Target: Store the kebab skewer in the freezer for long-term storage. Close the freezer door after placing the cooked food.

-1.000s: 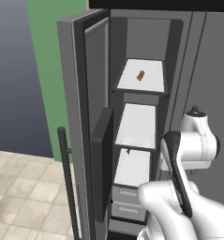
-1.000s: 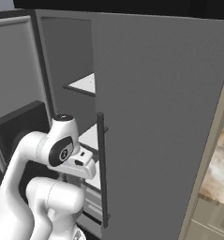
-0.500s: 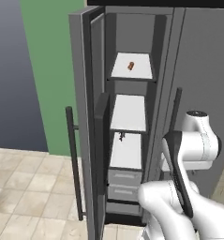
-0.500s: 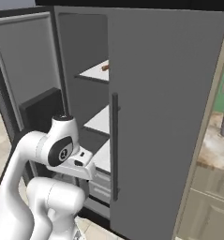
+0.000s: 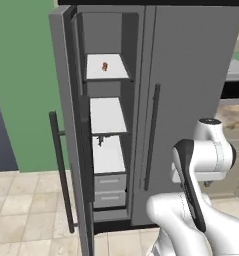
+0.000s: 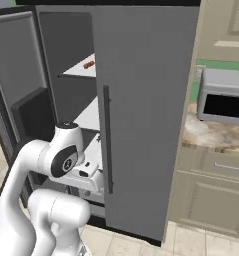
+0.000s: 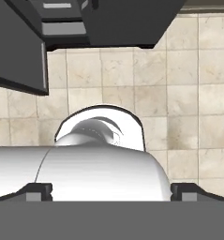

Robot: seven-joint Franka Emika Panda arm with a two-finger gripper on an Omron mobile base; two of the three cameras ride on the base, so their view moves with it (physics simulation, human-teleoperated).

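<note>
Hand view: beige floor tiles (image 7: 179,70)

Both base views have swung rightward, so the grey toaster oven (image 6: 224,98) now shows beside the fridge.

flat, even rendered light fills the kitchen, with no visible lamp and no hard glare. the white shelves (image 5: 106,67) inside the freezer (image 5: 108,130) glow brightest, while the compartment's upper wall sits in soft shade. the robot arm (image 5: 203,160) shows gentle shaded gradients. edges look slightly soft and pixelated. in the hand view, the beige floor tiles (image 7: 188,84) are evenly lit, without edge distortion.
</note>
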